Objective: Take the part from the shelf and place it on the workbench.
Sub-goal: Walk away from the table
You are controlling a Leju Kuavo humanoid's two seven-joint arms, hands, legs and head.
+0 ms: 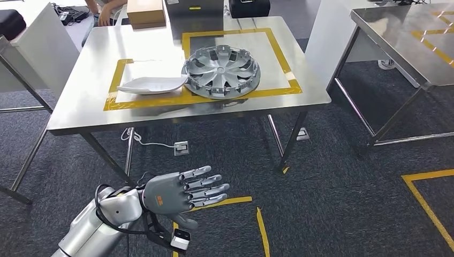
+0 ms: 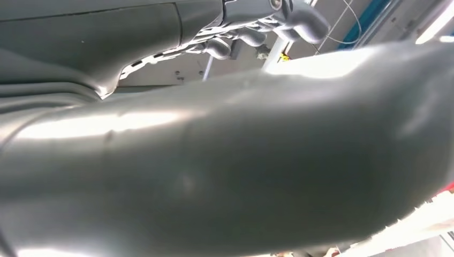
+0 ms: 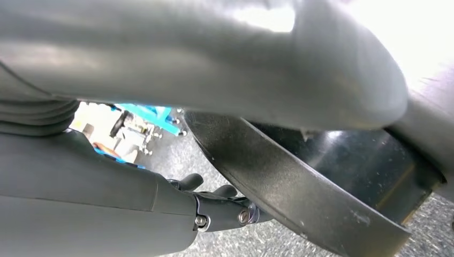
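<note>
The steel counter (image 1: 80,101) fills most of my head view, standing well ahead of my left hand (image 1: 184,193) and above it in the frame, with yellow tape (image 1: 235,35) marking two squares on its top. On the larger square lies the silver wheel cover (image 1: 222,71), flat on the counter — its near edge overlapping the tape line. Just beside it, on the side toward my left arm, a white curved part (image 1: 152,84) rests in the smaller taped square, its tip touching or nearly touching the wheel cover. Past both, at the counter's far edge, sits a brown cardboard box (image 1: 145,12). My left hand hangs low over the dark carpet (image 1: 332,203), fingers stretched out and apart, holding nothing. In the right wrist view my right hand (image 3: 225,206) shows dark fingers lying against a black curved part (image 3: 300,187) — the fingers look closed on its rim, though I cannot tell the grip for certain.
</note>
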